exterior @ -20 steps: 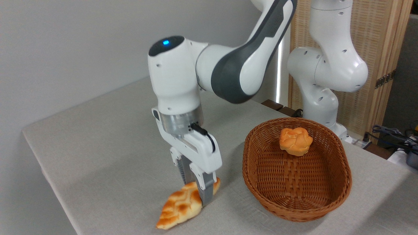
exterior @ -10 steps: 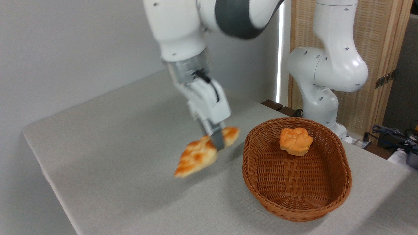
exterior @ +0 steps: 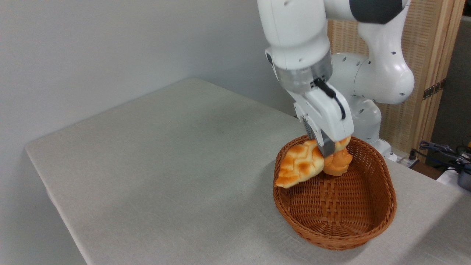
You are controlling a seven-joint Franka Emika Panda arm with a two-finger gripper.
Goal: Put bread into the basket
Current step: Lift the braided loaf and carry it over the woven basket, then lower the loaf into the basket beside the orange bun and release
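Note:
The bread, a golden leaf-shaped loaf with a zigzag crust, hangs in the air over the basket's left rim. My gripper is shut on its right part, and its pointed left end tilts down. The basket, an oval of brown wicker, stands on the table at the right. A small round orange bun lies inside it at the back, partly hidden behind the loaf and my fingers.
A grey cloth covers the table, whose left and front edges drop off. The arm's white base stands behind the basket in front of a wooden screen. Cables lie at the far right.
My gripper has lifted the bread off the table and carried it up and to the right, from the table's front middle to above the basket's left rim.

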